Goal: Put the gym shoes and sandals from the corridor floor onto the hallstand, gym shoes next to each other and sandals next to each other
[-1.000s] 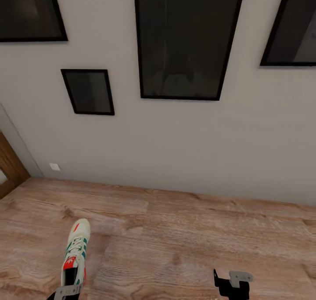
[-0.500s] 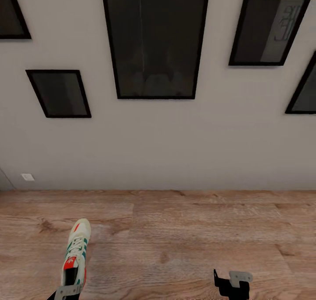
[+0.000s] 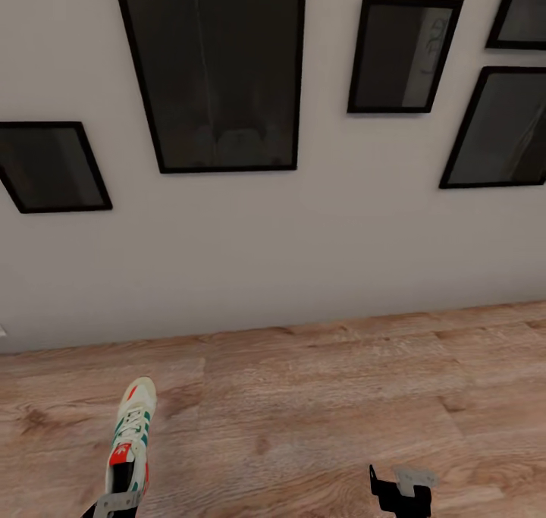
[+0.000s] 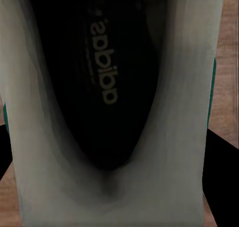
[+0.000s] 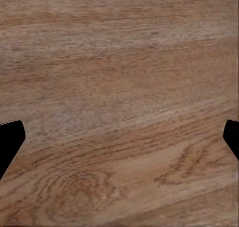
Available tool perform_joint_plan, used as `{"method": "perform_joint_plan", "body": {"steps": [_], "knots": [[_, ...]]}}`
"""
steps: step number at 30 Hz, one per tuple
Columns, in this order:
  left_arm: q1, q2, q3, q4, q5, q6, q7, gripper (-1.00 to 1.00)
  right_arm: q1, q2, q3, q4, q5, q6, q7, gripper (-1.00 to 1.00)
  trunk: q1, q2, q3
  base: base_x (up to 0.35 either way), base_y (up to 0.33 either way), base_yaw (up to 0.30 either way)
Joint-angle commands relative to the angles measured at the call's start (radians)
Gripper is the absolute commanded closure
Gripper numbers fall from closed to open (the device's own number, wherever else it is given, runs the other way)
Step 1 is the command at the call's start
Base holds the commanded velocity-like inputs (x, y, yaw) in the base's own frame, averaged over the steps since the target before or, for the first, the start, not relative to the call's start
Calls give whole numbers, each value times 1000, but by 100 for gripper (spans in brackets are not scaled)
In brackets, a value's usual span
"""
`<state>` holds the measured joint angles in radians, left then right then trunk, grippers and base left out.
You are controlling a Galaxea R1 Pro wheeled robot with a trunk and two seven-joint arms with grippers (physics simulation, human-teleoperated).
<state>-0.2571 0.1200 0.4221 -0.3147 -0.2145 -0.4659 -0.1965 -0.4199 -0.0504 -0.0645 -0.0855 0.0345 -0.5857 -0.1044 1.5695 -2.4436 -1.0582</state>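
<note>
Gym shoe [image 3: 133, 434] held in left hand [image 3: 114, 505]; toe forward.

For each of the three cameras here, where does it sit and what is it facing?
Head view: on the head, facing a wall of frames and the corridor floor; left gripper and right gripper at the bottom edge.
Left wrist: looks into the gym shoe.
Right wrist: looks down at the floor.
Shared: shoe, floor.

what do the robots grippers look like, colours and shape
In the head view the right gripper is a black blocky body with a light grey metal plate on top. The left gripper shows a similar grey plate over black. In the right wrist view its fingertips are plain black wedges.
</note>
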Motion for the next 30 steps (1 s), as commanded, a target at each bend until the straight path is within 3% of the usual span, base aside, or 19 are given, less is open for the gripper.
{"method": "perform_joint_plan", "body": {"steps": [1, 30], "knots": [[-1, 0, 9, 0, -8, -4, -6, 100, -1, 0, -6, 1, 4, -3, 0, -100, 0, 0, -1, 0, 0, -277], [-1, 0, 8, 0, -6, -4, -6, 100, -1, 0, -6, 1, 4, -3, 0, -100, 0, 0, -1, 0, 0, -277]]}}
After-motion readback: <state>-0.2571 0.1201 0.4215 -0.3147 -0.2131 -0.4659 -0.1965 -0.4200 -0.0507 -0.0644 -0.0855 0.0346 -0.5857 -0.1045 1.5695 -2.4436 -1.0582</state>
